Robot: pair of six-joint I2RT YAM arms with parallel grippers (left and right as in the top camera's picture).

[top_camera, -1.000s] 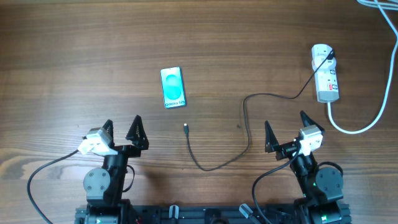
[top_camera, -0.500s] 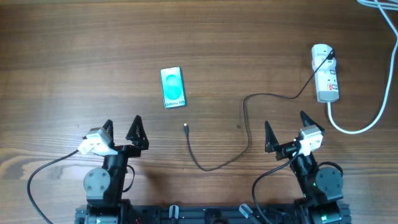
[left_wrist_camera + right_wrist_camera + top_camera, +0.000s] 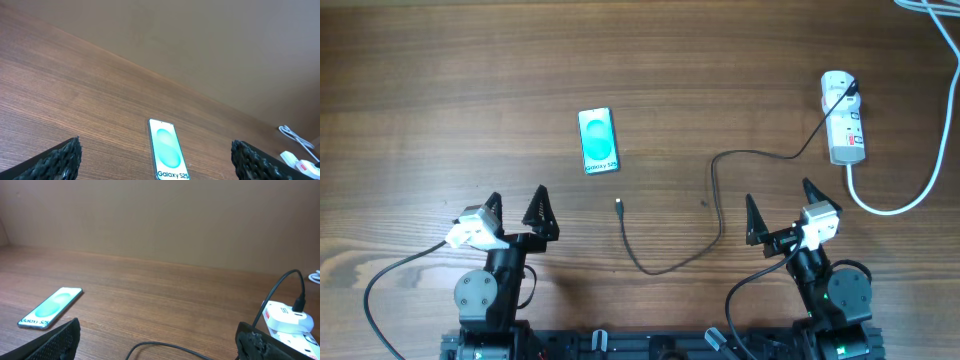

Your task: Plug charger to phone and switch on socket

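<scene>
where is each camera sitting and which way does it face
overhead: above the table, looking straight down at phone, charger and socket; left gripper and right gripper show at the bottom, open.
left wrist: low over the table, facing the phone; its two fingertips fill the bottom corners.
right wrist: low, facing phone at left and socket at right; fingertips in bottom corners.
shared: all three views show the phone.

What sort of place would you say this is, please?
Probably a robotics lab or office workbench: a wood-grain table backed by a plain wall, the left gripper and right gripper open at its edge, and just a phone, charger and socket laid out.
</scene>
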